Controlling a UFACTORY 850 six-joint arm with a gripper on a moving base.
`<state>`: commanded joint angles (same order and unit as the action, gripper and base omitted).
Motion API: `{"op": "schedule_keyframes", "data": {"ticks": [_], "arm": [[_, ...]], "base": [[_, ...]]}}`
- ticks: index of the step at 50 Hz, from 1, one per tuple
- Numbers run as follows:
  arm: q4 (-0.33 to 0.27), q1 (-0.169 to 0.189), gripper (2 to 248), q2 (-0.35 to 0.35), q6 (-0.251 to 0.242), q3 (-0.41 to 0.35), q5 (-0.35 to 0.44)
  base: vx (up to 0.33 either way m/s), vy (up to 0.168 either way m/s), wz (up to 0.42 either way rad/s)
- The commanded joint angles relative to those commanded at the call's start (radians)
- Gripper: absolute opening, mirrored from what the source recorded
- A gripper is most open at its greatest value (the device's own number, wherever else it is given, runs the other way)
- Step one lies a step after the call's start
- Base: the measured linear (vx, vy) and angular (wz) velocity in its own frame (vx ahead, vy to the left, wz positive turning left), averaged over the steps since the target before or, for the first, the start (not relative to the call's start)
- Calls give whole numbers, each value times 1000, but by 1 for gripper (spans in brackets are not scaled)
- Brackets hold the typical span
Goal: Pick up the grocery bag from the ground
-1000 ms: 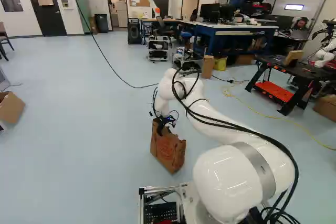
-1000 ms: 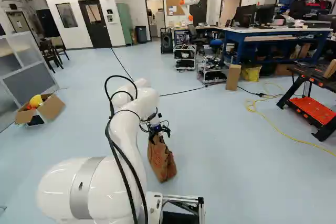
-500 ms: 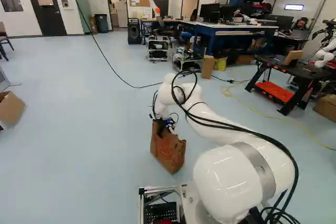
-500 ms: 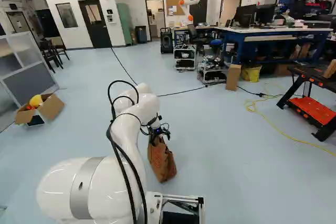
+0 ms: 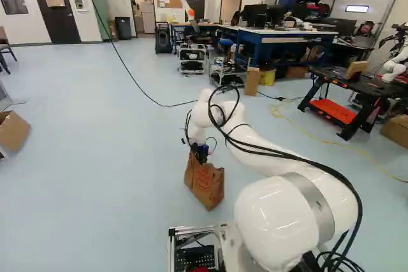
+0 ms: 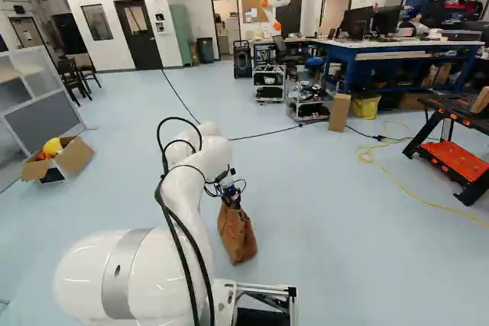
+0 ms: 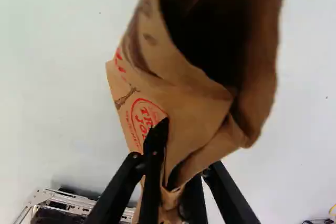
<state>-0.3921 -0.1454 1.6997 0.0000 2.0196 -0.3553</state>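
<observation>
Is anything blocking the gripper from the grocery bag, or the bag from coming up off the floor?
Nothing visible. The gripper is already shut on the rim of the bag, and only the robot's own arm shows above it.

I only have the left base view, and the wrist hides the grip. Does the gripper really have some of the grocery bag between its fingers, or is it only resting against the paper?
Observer: It has hold of it. In the wrist view, gathered paper of the bag is between the two fingers, one on each side.

Operator: Good. Is the mouth pinched closed all the way along? I can't see into it from my side.

Observer: No. Ahead of the fingers the mouth gapes wide, with a dark hollow inside.
</observation>
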Motion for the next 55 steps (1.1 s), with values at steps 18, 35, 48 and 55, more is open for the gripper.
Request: {"op": "schedule_keyframes", "data": {"ticks": [18,35,48,55], "arm": [[0,0,29,0,0,0,0],[0,0,29,-12,0,-13,0],[0,0,29,-99,0,-103,0],[0,-1,29,-152,0,-162,0]], "base": [[0,0,0],[0,0,0],[0,0,0],[0,0,0]]}}
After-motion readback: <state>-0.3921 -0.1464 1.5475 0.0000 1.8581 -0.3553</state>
